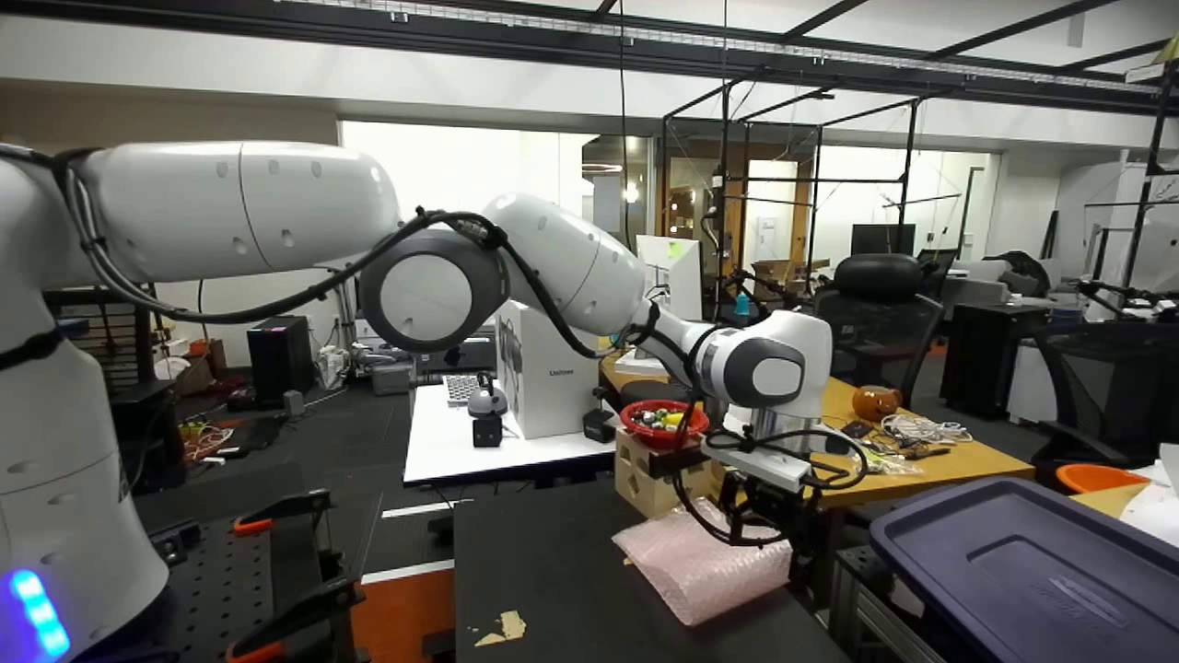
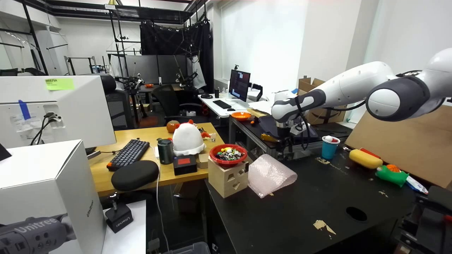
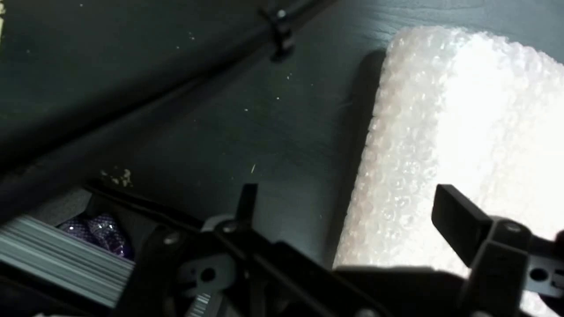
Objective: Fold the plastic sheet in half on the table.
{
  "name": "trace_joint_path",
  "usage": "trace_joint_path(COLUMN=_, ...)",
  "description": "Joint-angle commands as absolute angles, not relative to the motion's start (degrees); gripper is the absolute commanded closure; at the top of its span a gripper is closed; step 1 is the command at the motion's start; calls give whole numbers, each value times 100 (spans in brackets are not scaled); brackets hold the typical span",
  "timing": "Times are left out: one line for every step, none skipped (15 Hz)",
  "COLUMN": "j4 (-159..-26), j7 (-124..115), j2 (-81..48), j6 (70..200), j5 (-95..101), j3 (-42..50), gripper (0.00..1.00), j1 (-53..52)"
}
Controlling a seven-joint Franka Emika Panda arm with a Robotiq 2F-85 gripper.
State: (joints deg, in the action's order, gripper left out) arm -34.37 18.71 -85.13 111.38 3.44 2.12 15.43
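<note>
The plastic sheet (image 2: 268, 175), pinkish bubble wrap, lies loosely curled on the black tabletop (image 2: 300, 211), just beside the wooden block (image 2: 221, 180). In the wrist view the pincer (image 3: 347, 193) gapes wide, one finger over the sheet, touching or not I cannot tell, the other past its edge.

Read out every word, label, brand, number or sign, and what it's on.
"Unitree": tall white box
"Unitree": grey rounded device
"Ulanzi": small black block
Too small or blurred to read: green sticky note, white monitor's rear labels, black monitor's screen, dark blue plastic lid's label, brown cardboard box's marking.
</note>
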Motion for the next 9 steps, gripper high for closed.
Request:
trace_joint_path(j4=-3362, j7=2611, j2=-8513, j6=11056, j5=709, j3=349, gripper=0, j1=1356)
trace_joint_path(j4=-3356, j7=2803, j2=-8513, j6=11046, j5=821, j3=367, gripper=0, j1=1307)
trace_joint_path(j4=-3622, j7=3004, j2=-8361, j6=11144, j5=953, j3=351, gripper=0, j1=1269)
trace_joint_path(j4=-3634, j7=3252, j2=-8345, j6=11144, j5=1052, j3=338, gripper=0, j1=1243)
trace_joint_path(j4=-3642, j7=3475, j2=-8348, j6=11173, j5=1163, j3=338, gripper=0, j1=1214)
trace_joint_path(j4=-3382, j7=3755, j2=-8506, j6=11085, j5=1217, j3=367, gripper=0, j1=1191)
trace_joint_path(j4=-3382, j7=4022, j2=-8506, j6=11107, j5=1286, j3=372, gripper=0, j1=1177)
trace_joint_path(j4=-3372, j7=4316, j2=-8506, j6=11124, j5=1335, j3=381, gripper=0, j1=1170)
trace_joint_path(j4=-3647, j7=4591, j2=-8331, j6=11273, j5=1454, j3=311, gripper=0, j1=1195)
